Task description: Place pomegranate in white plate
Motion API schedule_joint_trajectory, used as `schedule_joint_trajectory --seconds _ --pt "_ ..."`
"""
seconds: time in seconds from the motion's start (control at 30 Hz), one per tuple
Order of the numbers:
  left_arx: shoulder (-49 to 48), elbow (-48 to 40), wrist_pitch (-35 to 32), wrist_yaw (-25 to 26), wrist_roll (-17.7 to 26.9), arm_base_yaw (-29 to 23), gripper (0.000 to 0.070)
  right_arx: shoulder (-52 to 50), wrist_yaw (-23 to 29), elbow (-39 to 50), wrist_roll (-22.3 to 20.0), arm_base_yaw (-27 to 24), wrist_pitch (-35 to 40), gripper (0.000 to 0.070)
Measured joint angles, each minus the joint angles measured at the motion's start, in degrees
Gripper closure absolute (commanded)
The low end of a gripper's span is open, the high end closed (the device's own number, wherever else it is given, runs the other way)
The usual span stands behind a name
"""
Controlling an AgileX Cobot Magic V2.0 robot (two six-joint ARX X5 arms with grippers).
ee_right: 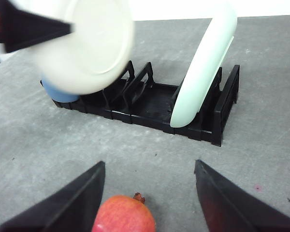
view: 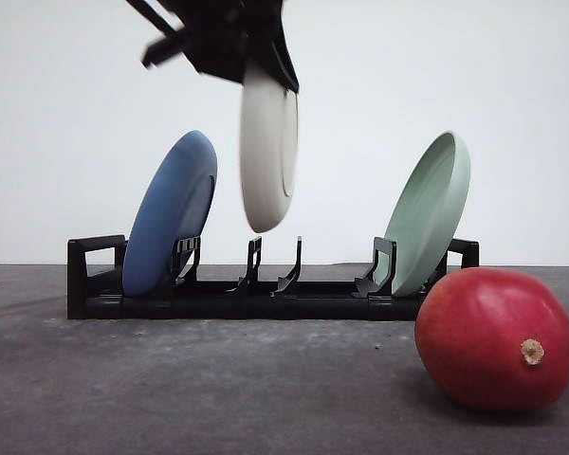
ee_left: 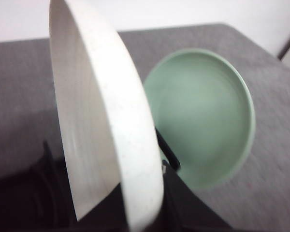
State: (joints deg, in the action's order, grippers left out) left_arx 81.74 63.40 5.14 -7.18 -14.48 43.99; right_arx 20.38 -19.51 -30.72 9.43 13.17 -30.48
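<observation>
Plate-fetching step: white plate (view: pixel 267 152) is being held edge-up above the rack (view: pixel 266 294), clamped by left gripper (view: pixel 229 43). Pomegranate (view: pixel 494 336) is lying on the table away from right gripper (ee_right: pixel 150 193) jaws, spread apart. Next, plate needs laying flat.

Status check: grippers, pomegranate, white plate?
Left gripper shut on white plate, lifted clear above the rack. Right gripper open, clear of pomegranate on table. Nothing blocking.

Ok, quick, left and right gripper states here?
Left gripper: shut on the white plate, lifted clear of the rack.
Right gripper: open, holding nothing, pomegranate clear of its fingers.
</observation>
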Motion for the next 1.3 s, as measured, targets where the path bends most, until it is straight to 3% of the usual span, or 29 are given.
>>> schedule_joint_trajectory --seconds 0.27,0.6,0.8,1.0,1.3 --pt "-9.7 -0.3 16.2 -2.4 1.0 5.2 0.0699 0.0 0.0 0.0 0.0 0.0 0.0 0.033" --pt "-21.3 -16.4 12.0 -15.2 -0.6 14.1 0.07 0.0 0.0 0.0 0.0 0.0 0.0 0.033" --pt "-26.2 -26.2 9.9 -20.2 -0.3 19.7 0.0699 0.0 0.0 0.0 0.0 0.0 0.0 0.033" --pt "-25.4 -27.5 14.1 -23.8 8.0 24.5 0.07 0.0 0.0 0.0 0.0 0.0 0.0 0.033" --pt "-18.4 -27.5 15.1 -24.1 22.1 25.8 0.07 0.0 0.0 0.0 0.0 0.0 0.0 0.033"
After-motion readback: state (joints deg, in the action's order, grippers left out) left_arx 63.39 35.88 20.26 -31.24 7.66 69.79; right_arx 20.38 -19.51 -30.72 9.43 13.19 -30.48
